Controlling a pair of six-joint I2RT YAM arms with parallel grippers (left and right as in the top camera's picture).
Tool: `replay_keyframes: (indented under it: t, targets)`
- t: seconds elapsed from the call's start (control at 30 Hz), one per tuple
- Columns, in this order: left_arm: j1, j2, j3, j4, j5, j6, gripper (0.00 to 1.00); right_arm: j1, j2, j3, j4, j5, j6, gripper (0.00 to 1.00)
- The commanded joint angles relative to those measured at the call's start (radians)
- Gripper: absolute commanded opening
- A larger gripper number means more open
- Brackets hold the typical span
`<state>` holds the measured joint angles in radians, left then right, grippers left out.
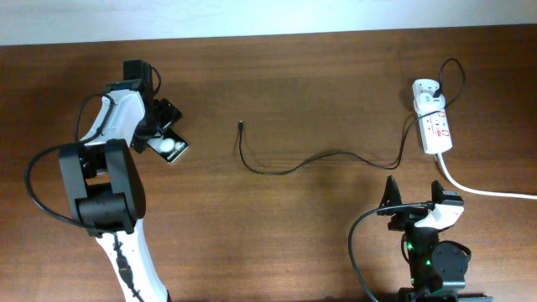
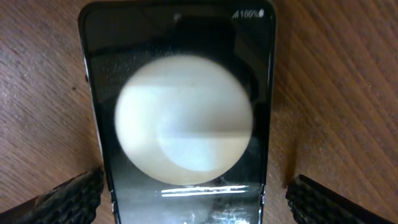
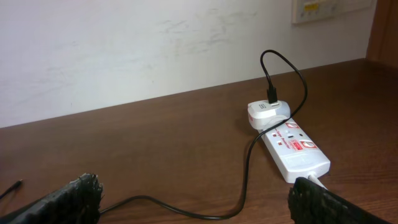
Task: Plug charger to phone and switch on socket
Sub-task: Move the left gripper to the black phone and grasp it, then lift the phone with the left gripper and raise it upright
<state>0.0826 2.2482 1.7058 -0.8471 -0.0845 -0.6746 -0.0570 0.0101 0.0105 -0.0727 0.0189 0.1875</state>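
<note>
The phone (image 1: pixel 172 148) lies flat at the left of the table. In the left wrist view it (image 2: pixel 180 37) fills the frame, black with a big white disc and "100%" at its far end. My left gripper (image 2: pixel 196 196) is open, one finger on each side of the phone's near end, with a gap on the right side; it also shows overhead (image 1: pixel 165 138). The charger cable (image 1: pixel 294 166) runs from its loose plug tip (image 1: pixel 241 126) to the white adapter (image 1: pixel 426 91) in the socket strip (image 1: pixel 436 130). My right gripper (image 1: pixel 413 200) is open and empty, in front of the cable (image 3: pixel 249 162).
The socket strip (image 3: pixel 295 149) has red-marked switches, with its adapter (image 3: pixel 267 112) at the far end. Its thick white cord (image 1: pixel 482 190) runs off to the right edge. A pale wall stands behind the table. The plug tip shows at the far left of the right wrist view (image 3: pixel 13 186).
</note>
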Motion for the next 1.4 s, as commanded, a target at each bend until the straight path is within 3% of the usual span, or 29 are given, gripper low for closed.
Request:
replay_keyframes:
  t: [0.0,0.17,0.37,0.7,0.87,1.03,1.37]
  targets:
    - [0.001,0.048,0.003,0.010,0.021,-0.007,0.99,0.005,-0.007,-0.005,-0.006,0.012,0.002,0.99]
    - [0.001,0.089,0.003,0.016,0.052,-0.007,0.99,0.005,-0.007,-0.005,-0.006,0.012,0.002,0.99]
    - [0.001,0.106,0.001,-0.015,0.033,-0.006,0.88,0.005,-0.006,-0.005,-0.006,0.012,0.002,0.99]
    - [0.001,0.107,0.000,-0.064,0.032,0.020,0.84,0.005,-0.006,-0.005,-0.006,0.012,0.002,0.99]
    - [0.001,0.108,0.000,-0.075,0.032,0.020,0.74,0.005,-0.006,-0.005,-0.006,0.012,0.002,0.99]
    - [0.001,0.108,0.000,-0.081,0.033,0.020,0.72,0.005,-0.006,-0.005,-0.006,0.012,0.002,0.99]
    - [0.001,0.108,0.014,-0.100,0.141,0.019,0.42,0.005,-0.006,-0.005,-0.006,0.012,0.002,0.99]
